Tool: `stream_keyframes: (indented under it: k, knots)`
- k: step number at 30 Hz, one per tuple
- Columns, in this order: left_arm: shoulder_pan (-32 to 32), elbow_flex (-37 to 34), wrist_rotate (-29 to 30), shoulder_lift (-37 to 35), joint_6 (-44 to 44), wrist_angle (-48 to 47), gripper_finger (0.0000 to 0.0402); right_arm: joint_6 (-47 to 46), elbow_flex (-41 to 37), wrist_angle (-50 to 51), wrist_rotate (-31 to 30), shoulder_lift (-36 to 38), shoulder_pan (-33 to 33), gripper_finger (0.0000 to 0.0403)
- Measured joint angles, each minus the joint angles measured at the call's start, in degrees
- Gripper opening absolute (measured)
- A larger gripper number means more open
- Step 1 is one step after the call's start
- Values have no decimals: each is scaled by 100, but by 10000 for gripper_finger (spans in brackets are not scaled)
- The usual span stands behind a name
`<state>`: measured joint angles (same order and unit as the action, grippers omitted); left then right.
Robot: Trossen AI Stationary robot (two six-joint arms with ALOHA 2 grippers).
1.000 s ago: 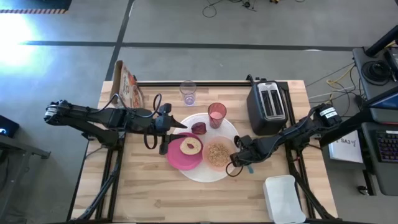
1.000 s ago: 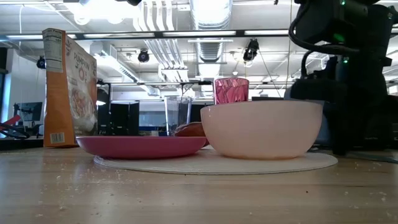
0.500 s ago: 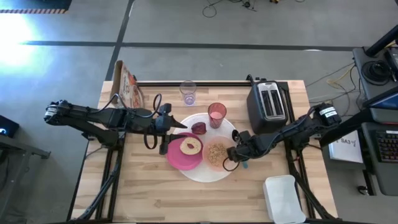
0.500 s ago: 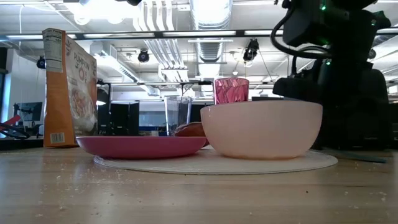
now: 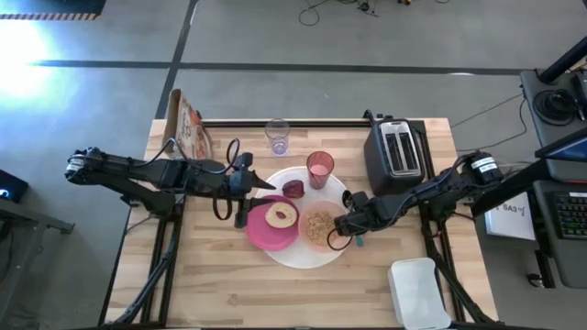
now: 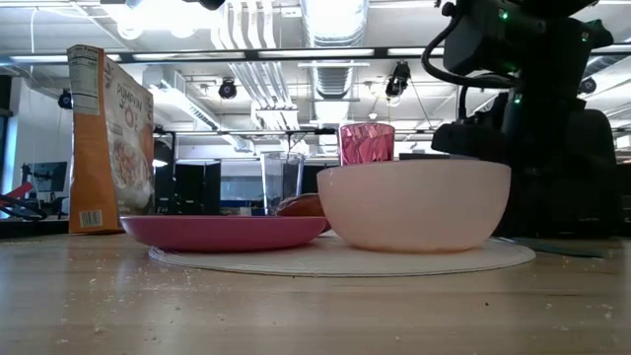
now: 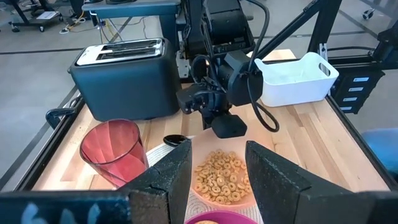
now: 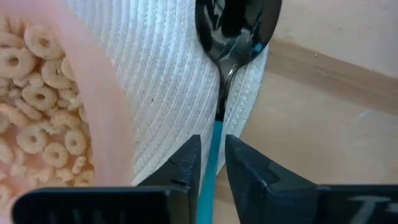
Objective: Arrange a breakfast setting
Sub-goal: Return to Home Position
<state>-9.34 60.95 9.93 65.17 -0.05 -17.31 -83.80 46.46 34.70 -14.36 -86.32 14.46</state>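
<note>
A white round mat [image 5: 341, 188] carries a magenta plate [image 5: 261, 234] with a round bread, a peach bowl [image 5: 320, 225] of cereal rings and a pink cup [image 5: 319, 169]. A clear glass [image 5: 277, 136] and an orange cereal box [image 5: 188, 124] stand farther back. My right gripper [image 5: 344, 229] is at the bowl's right side, opening around the teal-handled spoon [image 8: 231, 37]. My left gripper [image 7: 217, 168] hovers open and empty at the plate's left edge [image 5: 249, 197]. My right gripper has the spoon's teal handle [image 8: 215, 146] loosely between its two fingers, coming slanting down from above. The spoon points away from the fingers toward the table's far edge. Its dark bowl end [image 8: 236, 25] lies on the mat's right edge, beside the peach bowl.
A black toaster [image 5: 396, 156] stands at the back right of the table. A white bin [image 5: 420, 291] sits at the near right corner. A dark red item [image 5: 293, 189] lies on the mat between plate and cup. Bare wood shows along the near edge.
My right gripper has moved toward the table's left, closer to the peach bowl, carrying the spoon. The spoon's dark bowl end now lies on the mat's right edge.
</note>
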Motion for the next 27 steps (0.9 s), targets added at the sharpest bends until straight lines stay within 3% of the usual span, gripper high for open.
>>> stream_keyframes:
  k: [9, 16, 23, 27]
  knots:
    - [0, 0, -2, -26, -11, -20, 134, 367, 2, -39, 370, 409, 0, 114]
    - [-1, 0, -4, -41, -151, -72, 134, 1196, 185, -70, 106, 994, 2, 121]
    - [-1, -2, -4, -221, -331, -95, 134, 2996, 734, -90, -674, 1451, 107, 122]
    - [-1, -2, -4, -664, -471, -530, 134, 4163, 1012, -119, -775, 1610, 312, 118]
